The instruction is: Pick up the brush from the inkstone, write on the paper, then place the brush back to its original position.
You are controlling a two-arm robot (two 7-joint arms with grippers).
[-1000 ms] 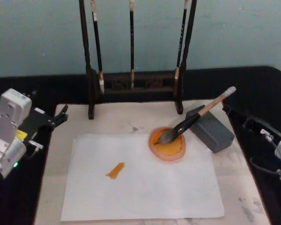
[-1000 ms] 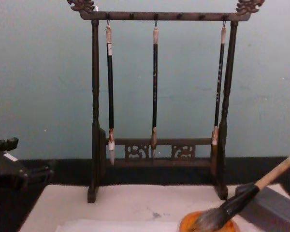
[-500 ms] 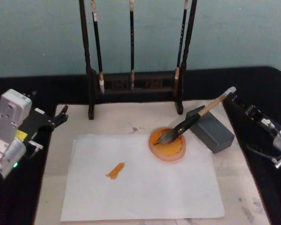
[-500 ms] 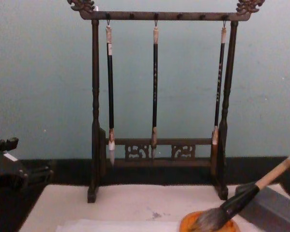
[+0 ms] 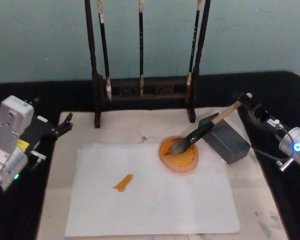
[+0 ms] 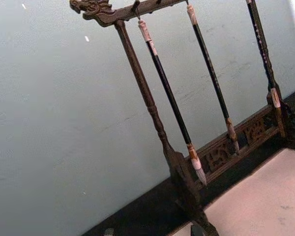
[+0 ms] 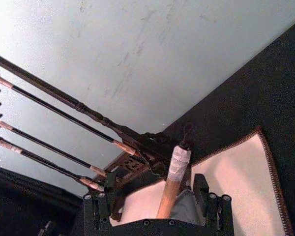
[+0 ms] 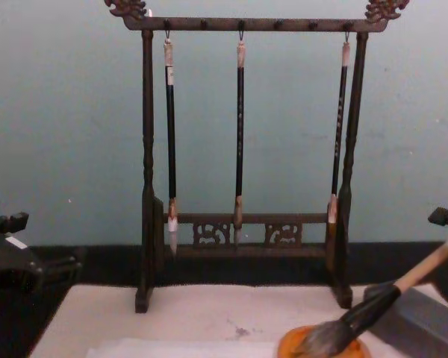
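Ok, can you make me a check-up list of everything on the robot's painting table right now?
Surface: cream mat on a black table cover, grey smudges on the mat.
Job's things: brush with its tuft in the orange dish, handle propped on a grey block; paper flat, one orange mark.
Clutter: rack with three thin hanging brushes.
Pincers: right pincer open, straddling the brush's white-wrapped end; left pincer parked by the mat's left edge.
Cables: thin cable by the right arm.
Surroundings: plain teal wall.
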